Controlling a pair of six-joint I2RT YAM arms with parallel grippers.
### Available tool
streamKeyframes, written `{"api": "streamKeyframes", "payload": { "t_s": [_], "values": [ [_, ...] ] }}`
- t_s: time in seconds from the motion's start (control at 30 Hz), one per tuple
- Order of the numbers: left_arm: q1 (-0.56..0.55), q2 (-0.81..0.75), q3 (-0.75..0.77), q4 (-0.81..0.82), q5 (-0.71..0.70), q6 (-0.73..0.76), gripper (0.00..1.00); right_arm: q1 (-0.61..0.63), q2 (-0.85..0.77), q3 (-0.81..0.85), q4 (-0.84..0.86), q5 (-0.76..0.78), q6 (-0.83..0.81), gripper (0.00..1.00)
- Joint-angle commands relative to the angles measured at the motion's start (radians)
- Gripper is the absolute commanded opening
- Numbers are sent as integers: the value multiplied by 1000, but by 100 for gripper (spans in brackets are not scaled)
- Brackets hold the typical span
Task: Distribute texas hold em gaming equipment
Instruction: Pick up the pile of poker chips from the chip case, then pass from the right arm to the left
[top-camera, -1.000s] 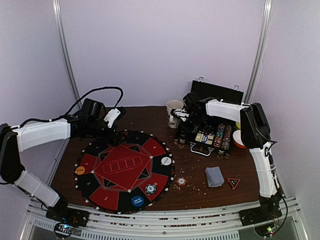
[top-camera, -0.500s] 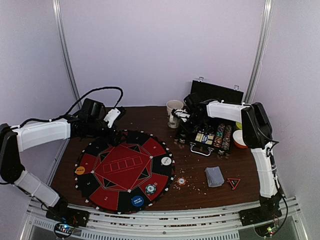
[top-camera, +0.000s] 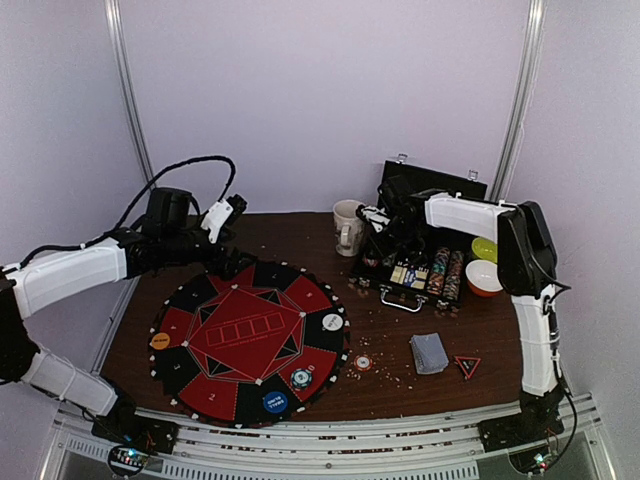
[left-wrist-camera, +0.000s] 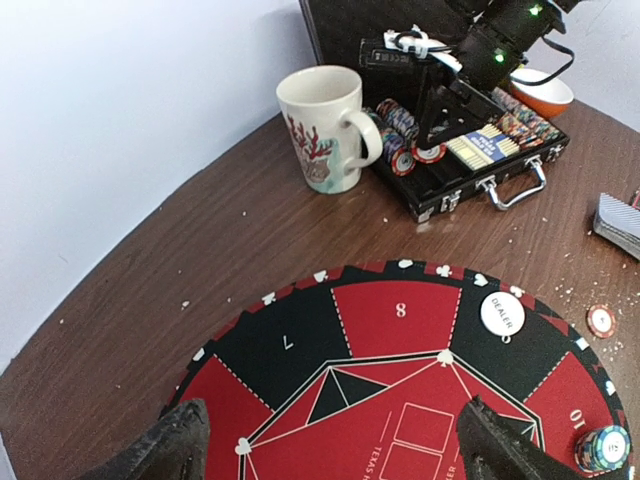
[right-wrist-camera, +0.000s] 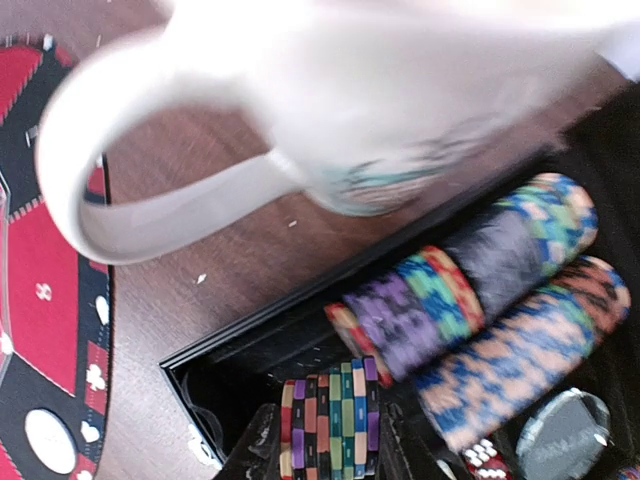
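My right pincer (right-wrist-camera: 328, 445) is clenched on a short stack of striped-edge poker chips (right-wrist-camera: 328, 408) over the left end of the open black case (top-camera: 440, 183), just right of the cream ceramic mug (left-wrist-camera: 325, 130). My left pincer (left-wrist-camera: 330, 455) hangs released, jaws wide, above the far edge of the round red-and-black felt mat (top-camera: 245, 330). A white round dealer disc (top-camera: 332, 322) and a blue round disc (top-camera: 274, 402) sit on the mat's right and near rim. The grey-blue-backed deck of cards (top-camera: 430, 352) lies on the table to the mat's right.
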Motion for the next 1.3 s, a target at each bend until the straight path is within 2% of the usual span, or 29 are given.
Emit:
{"api": "streamKeyframes", "payload": {
  "t_s": [0.0,0.17,0.3,0.43,0.53,0.63,0.73,0.83,1.0,1.13,1.27],
  "values": [
    [7,-53,-42,133,90,25,89,-28,-77,4,-4,-34,91,0],
    [0,-85,-77,210,95,49,85,-38,-97,45,-25,-117,165,0],
    [-58,-85,-86,270,68,137,84,-36,-137,44,-52,-202,255,0],
    [-176,-32,-61,287,-21,283,92,-26,-214,-59,7,-303,399,0],
    [-259,58,-9,279,-106,338,98,-3,-267,-150,77,-352,500,0],
    [-302,165,50,287,-144,324,98,38,-297,-226,164,-411,591,0],
    [-311,237,108,287,-115,271,98,92,-313,-266,240,-445,656,0],
    [-314,280,140,286,-62,227,98,132,-312,-302,342,-515,739,0],
    [-329,314,142,276,-70,227,98,191,-283,-327,452,-530,821,0],
    [-330,339,154,234,-80,228,93,221,-256,-333,500,-547,854,0],
    [-330,357,171,214,-132,199,73,230,-245,-335,516,-552,866,0]
  ]
}}
